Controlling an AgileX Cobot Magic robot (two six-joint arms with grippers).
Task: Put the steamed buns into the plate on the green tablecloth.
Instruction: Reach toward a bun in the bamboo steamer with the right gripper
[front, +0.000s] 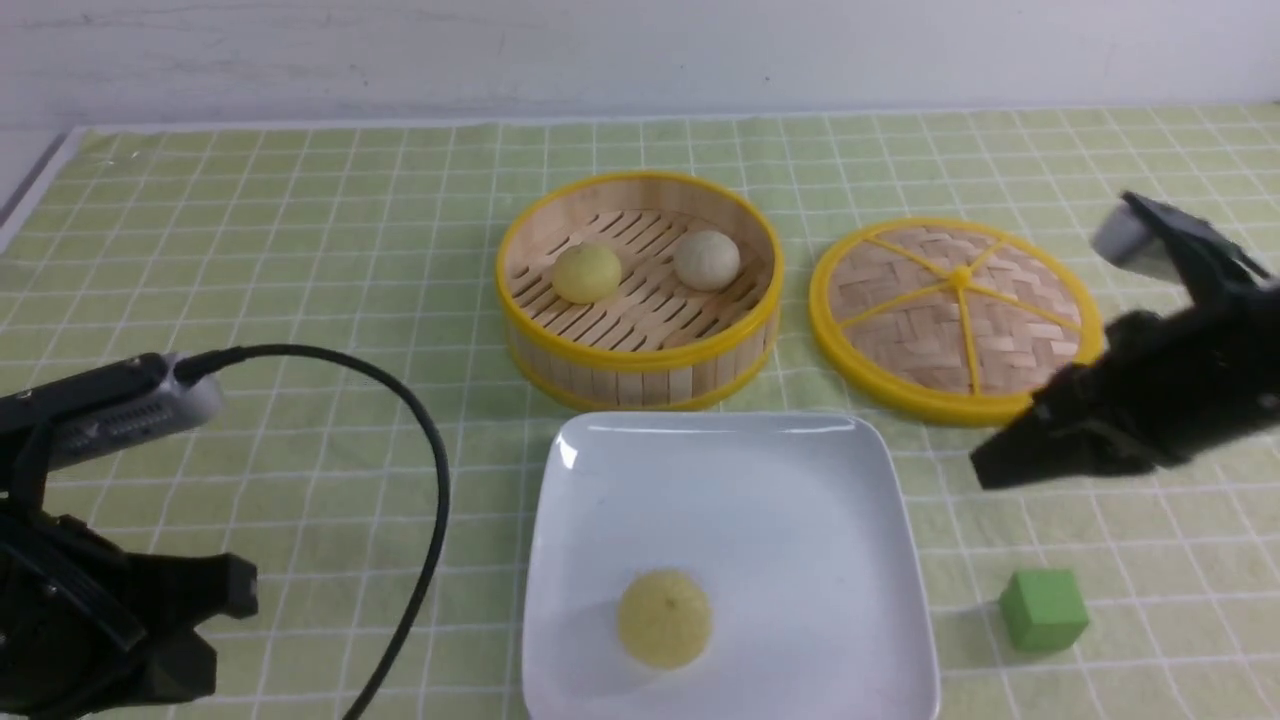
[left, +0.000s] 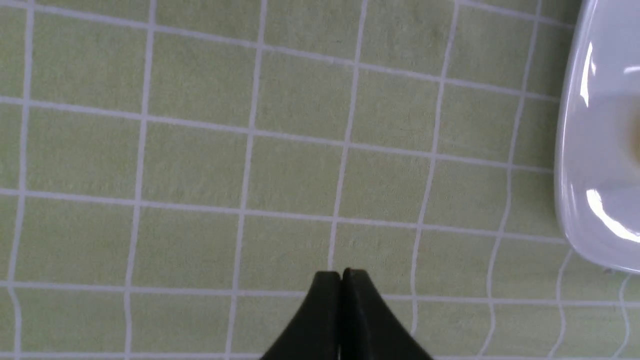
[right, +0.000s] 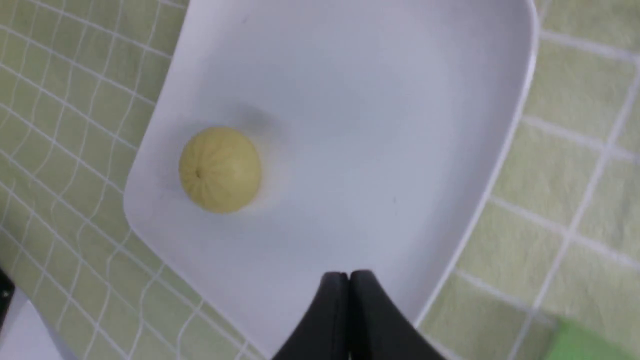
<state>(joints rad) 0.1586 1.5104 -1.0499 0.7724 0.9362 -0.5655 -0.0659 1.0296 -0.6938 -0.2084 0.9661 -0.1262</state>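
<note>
right hand (front: 982, 470), nearer the basket: closed, empty. left hand (front: 235, 590): likewise. yellow bun (front: 587, 273) and greyish bun (front: 707, 260): inside the steamer basket (front: 640, 385), round, no long axis, forward and left of the right hand.

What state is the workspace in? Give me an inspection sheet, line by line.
Surface: green tablecloth with a white grid, rippled near the plate
Plate: white, square, one yellow bun in it
Basket: round, yellow-rimmed; holds one yellow bun and one greyish-white bun
Clutter: woven lid beside the basket; green cube to the right of the plate
Left gripper: shut, nothing held
Right gripper: shut, nothing held
Cables: one black cable loops from the left arm, passing left of the plate
Surroundings: pale wall behind the cloth; no people seen
</note>
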